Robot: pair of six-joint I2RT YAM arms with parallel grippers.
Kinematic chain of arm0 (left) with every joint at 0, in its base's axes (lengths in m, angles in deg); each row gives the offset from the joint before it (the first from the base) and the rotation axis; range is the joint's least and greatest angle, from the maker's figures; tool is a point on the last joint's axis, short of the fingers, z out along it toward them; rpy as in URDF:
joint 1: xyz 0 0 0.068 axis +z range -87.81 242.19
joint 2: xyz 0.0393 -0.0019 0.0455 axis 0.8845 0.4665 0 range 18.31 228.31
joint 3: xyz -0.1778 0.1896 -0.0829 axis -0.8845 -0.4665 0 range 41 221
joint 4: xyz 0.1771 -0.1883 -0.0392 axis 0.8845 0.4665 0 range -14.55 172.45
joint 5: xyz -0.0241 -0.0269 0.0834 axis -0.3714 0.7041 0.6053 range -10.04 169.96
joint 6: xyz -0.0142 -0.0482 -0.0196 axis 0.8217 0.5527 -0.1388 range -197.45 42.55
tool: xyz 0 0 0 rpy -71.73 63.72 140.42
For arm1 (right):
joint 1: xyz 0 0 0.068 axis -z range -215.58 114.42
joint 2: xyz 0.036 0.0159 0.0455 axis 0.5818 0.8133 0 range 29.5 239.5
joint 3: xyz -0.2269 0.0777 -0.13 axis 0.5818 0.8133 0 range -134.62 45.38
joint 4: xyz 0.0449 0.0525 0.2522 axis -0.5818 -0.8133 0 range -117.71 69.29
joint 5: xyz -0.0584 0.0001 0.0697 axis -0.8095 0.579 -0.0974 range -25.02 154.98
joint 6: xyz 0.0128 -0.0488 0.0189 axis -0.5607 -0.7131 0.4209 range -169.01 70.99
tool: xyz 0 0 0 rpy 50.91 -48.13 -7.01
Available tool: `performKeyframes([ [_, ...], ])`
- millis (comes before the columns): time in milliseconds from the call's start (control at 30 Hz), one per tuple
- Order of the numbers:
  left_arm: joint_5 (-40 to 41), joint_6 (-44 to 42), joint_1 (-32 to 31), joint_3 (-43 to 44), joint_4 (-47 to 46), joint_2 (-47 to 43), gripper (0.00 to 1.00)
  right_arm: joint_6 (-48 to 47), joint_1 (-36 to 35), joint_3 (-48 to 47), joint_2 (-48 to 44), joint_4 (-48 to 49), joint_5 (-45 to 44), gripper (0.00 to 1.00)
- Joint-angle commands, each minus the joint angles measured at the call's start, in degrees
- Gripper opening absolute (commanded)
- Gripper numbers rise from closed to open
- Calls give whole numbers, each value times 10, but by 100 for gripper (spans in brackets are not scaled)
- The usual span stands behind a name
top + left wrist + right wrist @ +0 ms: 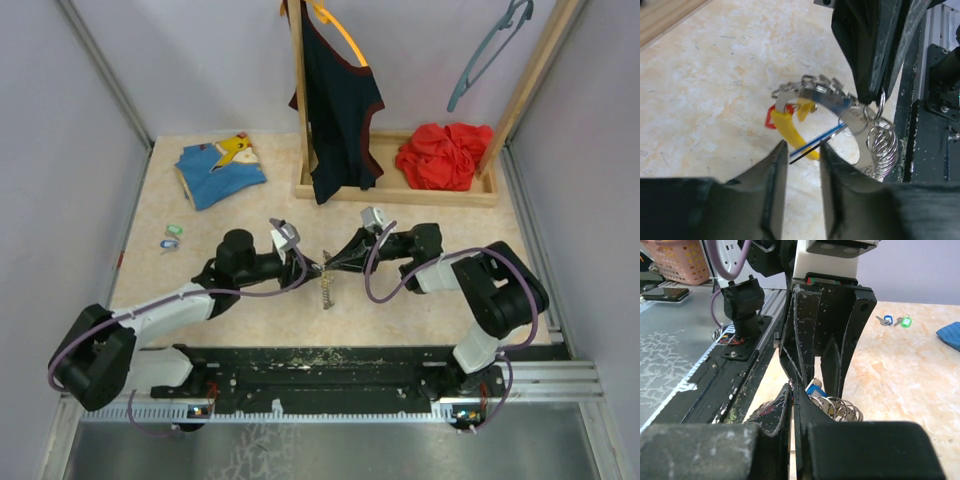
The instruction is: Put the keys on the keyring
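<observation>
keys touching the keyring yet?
Apart. The top view shows the keys lying far left of the keyring, with a wide gap between them.

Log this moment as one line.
left gripper: open, at keyring | right gripper: shut on keyring | keys: on table, not on keyring

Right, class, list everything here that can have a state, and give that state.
keyring: held up off the table by the right claw.
right claw: shut on the keyring.
left claw: jaws apart, beside the yellow tag.
keys: loose on the table, not on the ring.
tank top: hanging on the orange hanger.
red cloth: crumpled in the wooden tray.
</observation>
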Motion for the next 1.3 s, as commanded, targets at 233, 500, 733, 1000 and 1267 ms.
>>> performKeyframes([
  [233, -75, 5, 21, -113, -153, -85, 65, 6, 3, -16, -20, 96, -6, 0],
  [500, -77, -10, 21, -105, -208, -55, 66, 11, 3, -18, -22, 96, -5, 0],
  [733, -77, -10, 21, -88, -230, -25, 61, 12, 3, -19, -26, 96, -4, 0],
  [1000, -84, 11, 13, -82, -245, -14, 55, 12, 3, -18, -26, 96, -8, 0],
  [1267, -84, 14, 6, -71, -239, -4, 38, 14, 2, -18, -26, 96, -10, 0],
])
